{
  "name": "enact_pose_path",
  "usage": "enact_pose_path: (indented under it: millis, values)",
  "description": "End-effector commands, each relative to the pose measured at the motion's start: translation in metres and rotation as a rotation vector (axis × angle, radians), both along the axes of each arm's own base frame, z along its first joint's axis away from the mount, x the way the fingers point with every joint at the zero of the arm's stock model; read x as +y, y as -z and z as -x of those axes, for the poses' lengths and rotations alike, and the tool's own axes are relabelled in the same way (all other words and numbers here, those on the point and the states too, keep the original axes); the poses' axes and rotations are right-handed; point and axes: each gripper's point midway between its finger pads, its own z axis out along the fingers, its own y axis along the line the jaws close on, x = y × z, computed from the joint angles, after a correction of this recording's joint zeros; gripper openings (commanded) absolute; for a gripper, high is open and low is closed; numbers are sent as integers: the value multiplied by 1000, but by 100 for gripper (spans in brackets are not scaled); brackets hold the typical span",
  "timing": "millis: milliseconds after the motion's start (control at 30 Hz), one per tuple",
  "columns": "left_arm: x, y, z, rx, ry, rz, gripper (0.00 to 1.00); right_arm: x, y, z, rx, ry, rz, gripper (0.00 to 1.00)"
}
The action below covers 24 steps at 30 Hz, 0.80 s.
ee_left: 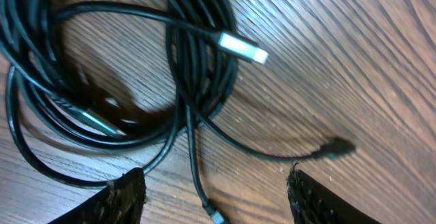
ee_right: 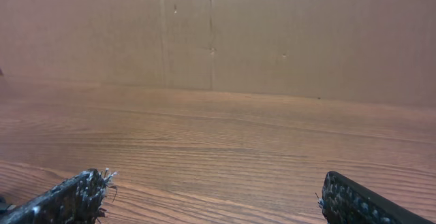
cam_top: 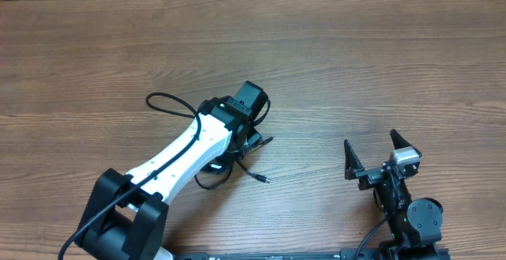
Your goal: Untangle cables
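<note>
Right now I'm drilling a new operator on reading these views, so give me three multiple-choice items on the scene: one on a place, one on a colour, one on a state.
1. Where do the cables lie?
A) under the left end effector
B) in a bin
C) on a shelf

2. What colour are the cables?
A) white
B) black
C) red

3. How does the right end effector stand?
A) shut on a cable
B) shut on nothing
C) open and empty

Answers:
1 A, the left wrist view looks down on the coils just below it.
2 B, every cord in that view is black.
3 C, the overhead and right wrist views show a wide gap with nothing in it.
</note>
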Motion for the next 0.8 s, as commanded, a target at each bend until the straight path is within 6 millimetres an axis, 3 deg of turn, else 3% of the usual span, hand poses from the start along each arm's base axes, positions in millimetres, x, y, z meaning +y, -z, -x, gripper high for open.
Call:
enact_pose_path:
  millis: [0,200,267,367,600,767]
  values:
    - [11,5,-4,-25,-68,-65,67,-1,2,0,-4,6,1,100]
    - [10,22,-12,-29,-82,-93,77,-1,2,0,-4,6,1,100]
    - [5,31,-13,-14,-80,-77,75,-1,2,0,-4,6,1,100]
    - [4,41,-11,12,-79,-81,59,-1,2,0,-4,6,1,100]
    - [0,58,-12,41,-77,-78,45,-1,2,0,-4,6,1,100]
    - [-21,61,-14,43,-59,11,5,-1,2,0,-4,6,1,100]
